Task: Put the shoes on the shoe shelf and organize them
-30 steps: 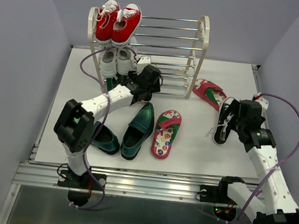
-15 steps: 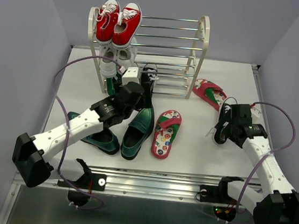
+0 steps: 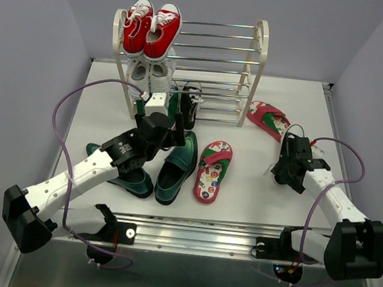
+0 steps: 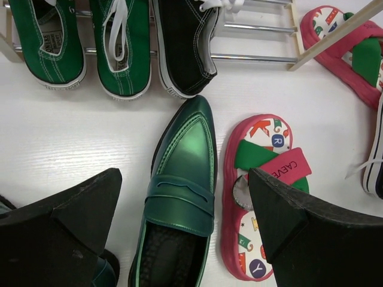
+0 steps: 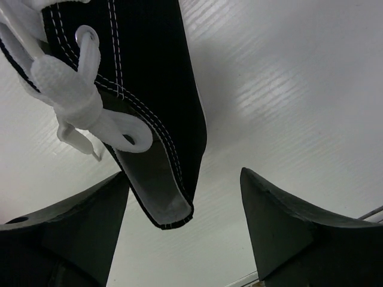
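The shoe shelf (image 3: 260, 47) stands at the back. One black sneaker (image 3: 190, 105) sits on its bottom tier and also shows in the left wrist view (image 4: 185, 42). My left gripper (image 3: 176, 129) is open and empty. It hovers over a green loafer (image 4: 179, 197) that lies on the table between its jaws (image 4: 182, 179). The second loafer (image 3: 129, 174) lies to the left. A red flip-flop (image 4: 263, 197) lies beside the first loafer, the other flip-flop (image 3: 269, 120) by the shelf's right foot. My right gripper (image 3: 288, 161) is open, its jaws (image 5: 184, 173) either side of the second black sneaker's heel (image 5: 137, 89).
Red sneakers (image 3: 151, 28) fill the left of the top tier, with white sneakers (image 3: 149, 76) below them. Green sneakers (image 4: 119, 48) sit on the bottom tier left of the black one. The shelf rods (image 4: 251, 58) to the right are bare.
My left gripper has drawn back from the shelf's bottom tier, where the black sneaker now shows, to above the loafer. My right gripper has dropped lower around the other black sneaker.
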Motion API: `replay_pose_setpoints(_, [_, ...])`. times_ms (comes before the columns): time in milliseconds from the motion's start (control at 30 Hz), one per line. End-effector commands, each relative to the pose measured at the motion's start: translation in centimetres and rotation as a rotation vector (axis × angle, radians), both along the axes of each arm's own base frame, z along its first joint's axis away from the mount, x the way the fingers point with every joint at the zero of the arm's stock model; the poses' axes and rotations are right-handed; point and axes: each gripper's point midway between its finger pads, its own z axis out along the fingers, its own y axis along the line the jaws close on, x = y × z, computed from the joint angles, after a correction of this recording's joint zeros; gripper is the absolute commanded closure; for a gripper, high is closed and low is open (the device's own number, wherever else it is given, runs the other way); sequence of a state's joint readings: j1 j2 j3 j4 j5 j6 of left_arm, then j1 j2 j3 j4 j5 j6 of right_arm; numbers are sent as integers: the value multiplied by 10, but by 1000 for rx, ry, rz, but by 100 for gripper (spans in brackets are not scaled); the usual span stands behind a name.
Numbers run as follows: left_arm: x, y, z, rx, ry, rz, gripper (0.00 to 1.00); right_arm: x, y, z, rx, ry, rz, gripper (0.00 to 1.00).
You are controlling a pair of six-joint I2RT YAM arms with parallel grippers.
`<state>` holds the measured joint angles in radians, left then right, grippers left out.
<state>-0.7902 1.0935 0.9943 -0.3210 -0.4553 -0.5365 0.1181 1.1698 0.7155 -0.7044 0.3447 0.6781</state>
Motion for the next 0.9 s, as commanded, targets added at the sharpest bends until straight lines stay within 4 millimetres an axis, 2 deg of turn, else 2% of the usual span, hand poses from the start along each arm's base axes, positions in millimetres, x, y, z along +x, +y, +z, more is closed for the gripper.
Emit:
replay_pose_setpoints(0, [-9,11,1,-2,-1,10,1,19,-5,5,-21,-99,-27,31])
replay_pose_setpoints(100, [-13,14,2,-13,-4,14,1,19,-7,3,-31,-109,-31,47])
replay_pose_setpoints(167, [-15,16,2,-16,-4,15,1,19,-9,3,-43,-110,-32,49])
replay_pose_setpoints(233, [-16,18,4,-19,-10,17,1,21,-10,5,-51,-125,-17,60])
replay_pose_setpoints(267, [-16,19,4,-21,-11,19,1,22,-8,5,-47,-129,-1,77])
replay_pose_setpoints(367, [-18,21,3,-23,-11,27,1,28,0,12,-15,-165,49,99])
replay_pose_setpoints(433, [-18,22,2,-27,-8,32,1,33,7,28,8,-214,104,99])
replay_pose_setpoints(467, [-19,21,1,-30,-6,33,1,33,9,43,14,-240,129,99])
replay_pose_setpoints(533, [-19,21,-1,-32,-3,30,1,31,7,60,2,-258,132,99])
replay_pose_setpoints(600, [-20,21,-2,-35,-3,30,1,25,5,73,-2,-267,124,99])
replay_pose_setpoints(633, [-19,21,-2,-40,-5,32,1,23,12,86,26,-294,155,99])
replay_pose_setpoints(767, [-18,19,-1,-50,-10,28,1,9,29,106,112,-285,224,99])
replay_pose_setpoints(833, [-17,18,-1,-46,-11,31,1,-6,34,110,134,-238,263,99])
replay_pose_setpoints(867, [-16,18,-1,-46,-13,32,1,-8,36,122,142,-257,285,99])
